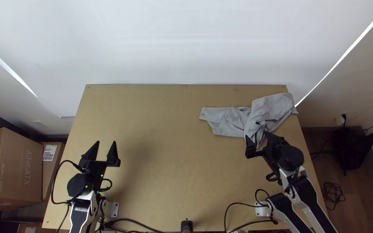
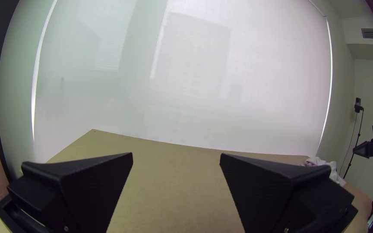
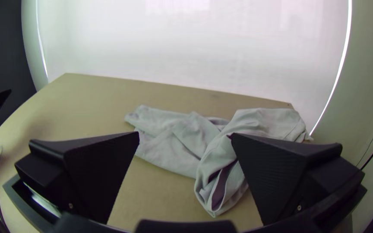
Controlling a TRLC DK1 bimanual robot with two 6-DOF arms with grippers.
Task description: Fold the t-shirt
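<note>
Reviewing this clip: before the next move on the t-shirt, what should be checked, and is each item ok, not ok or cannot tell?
1. Left pincer open and empty: ok.
2. Right pincer open, nothing gripped: ok.
3. T-shirt spread flat for folding: not ok; it lies bunched and crumpled.
4. T-shirt well inside the edge of the table: not ok; one end reaches the right edge.
5. Both pincers near the cloth: not ok; the right one is by it, the left one far off at the table's left side.
6. Collar and sleeves identified: cannot tell.
</note>
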